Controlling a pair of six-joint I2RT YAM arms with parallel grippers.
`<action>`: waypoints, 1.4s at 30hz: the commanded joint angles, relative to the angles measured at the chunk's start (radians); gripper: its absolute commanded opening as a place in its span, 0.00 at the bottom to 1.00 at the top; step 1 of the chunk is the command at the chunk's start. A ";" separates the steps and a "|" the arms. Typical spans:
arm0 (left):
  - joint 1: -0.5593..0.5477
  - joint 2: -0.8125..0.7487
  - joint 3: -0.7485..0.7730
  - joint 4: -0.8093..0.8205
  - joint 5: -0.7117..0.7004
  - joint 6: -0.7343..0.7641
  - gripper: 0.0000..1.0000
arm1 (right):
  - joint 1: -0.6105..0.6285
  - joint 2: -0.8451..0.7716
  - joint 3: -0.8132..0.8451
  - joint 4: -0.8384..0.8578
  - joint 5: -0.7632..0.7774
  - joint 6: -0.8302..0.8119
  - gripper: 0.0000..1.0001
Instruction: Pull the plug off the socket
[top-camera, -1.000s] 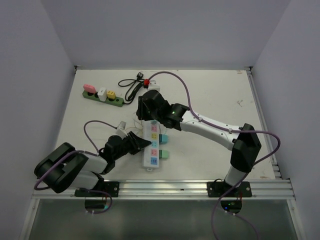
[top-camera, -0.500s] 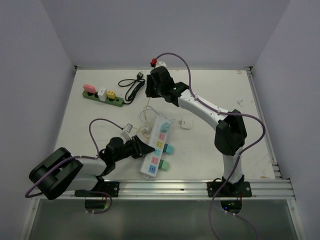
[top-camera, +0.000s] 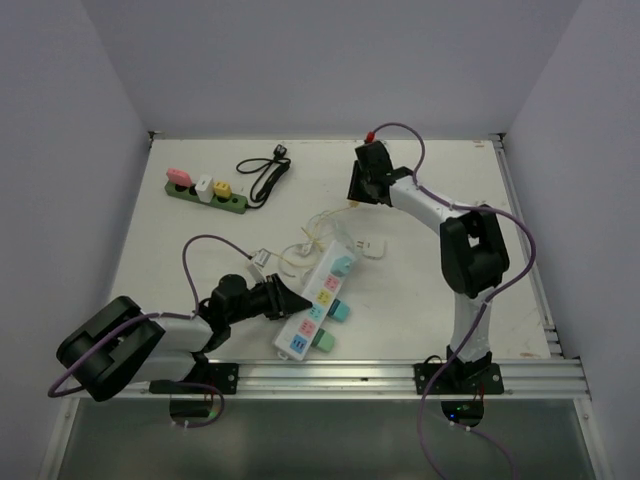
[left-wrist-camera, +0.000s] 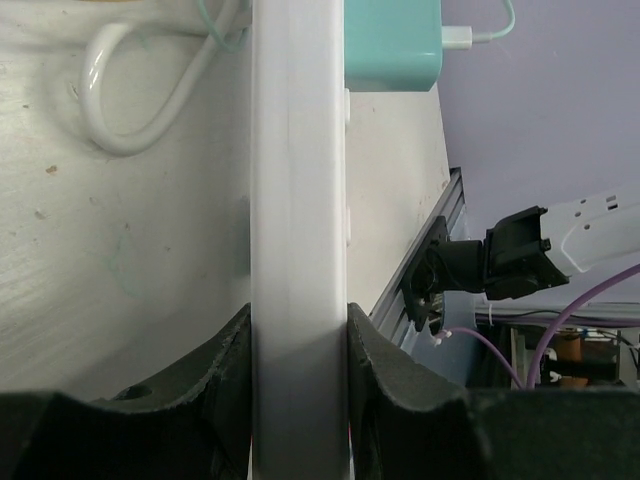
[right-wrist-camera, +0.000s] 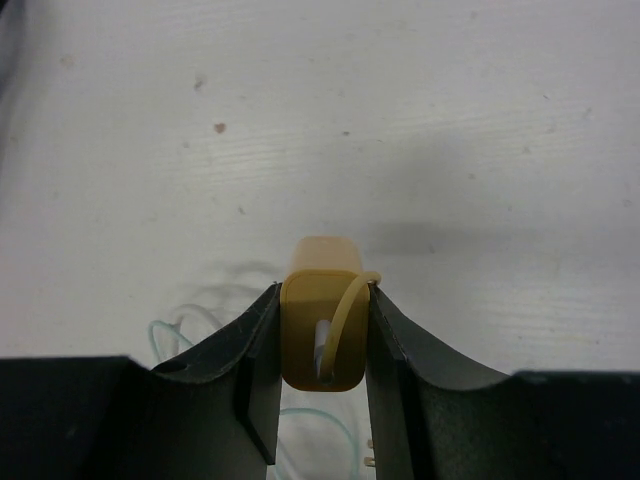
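1. Two end effectors are in view, and both are closed on something. Your right end effector (right-wrist-camera: 322, 300) is narrowed onto the yellow plug (right-wrist-camera: 322, 340), with one of its fingers (right-wrist-camera: 256, 365) pressed against each side.
2. That plug is off its socket. It hangs between the fingers over bare counter (right-wrist-camera: 420, 120), and its thin yellow lead curls out of the face turned toward your wrist camera.
3. From above, your right end effector (top-camera: 362, 188) is well apart from the white power strip (top-camera: 318, 295), which lies back toward the arm bases and to its left.
4. Your left end effector (left-wrist-camera: 298, 330) is clamped on the white power strip (left-wrist-camera: 298, 200), with its fingers (left-wrist-camera: 225, 375) touching it on both sides. In the top view this end effector (top-camera: 296, 298) meets the strip partway along its length.
5. Ahead of the left end effector, a teal plug (left-wrist-camera: 392, 45) sits in the strip on its right side. A white cable loop (left-wrist-camera: 125, 100) lies on the counter to the left.
6. Between your two end effectors, a small white adapter (top-camera: 372, 247) rests on the counter just beside the strip's far end.
7. Far ahead of the left end effector and to its left, a green power strip (top-camera: 205, 192) lies with a coiled black cable (top-camera: 262, 175) near it.
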 joint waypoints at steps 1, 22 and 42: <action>-0.005 -0.042 0.007 0.154 0.034 0.018 0.00 | -0.068 -0.021 -0.059 0.026 0.022 0.074 0.01; -0.004 -0.019 0.045 0.042 -0.074 0.052 0.00 | -0.125 -0.417 -0.411 0.106 -0.127 0.102 0.76; 0.004 0.022 0.108 -0.016 -0.206 0.025 0.00 | 0.304 -0.736 -0.748 0.262 0.188 0.415 0.76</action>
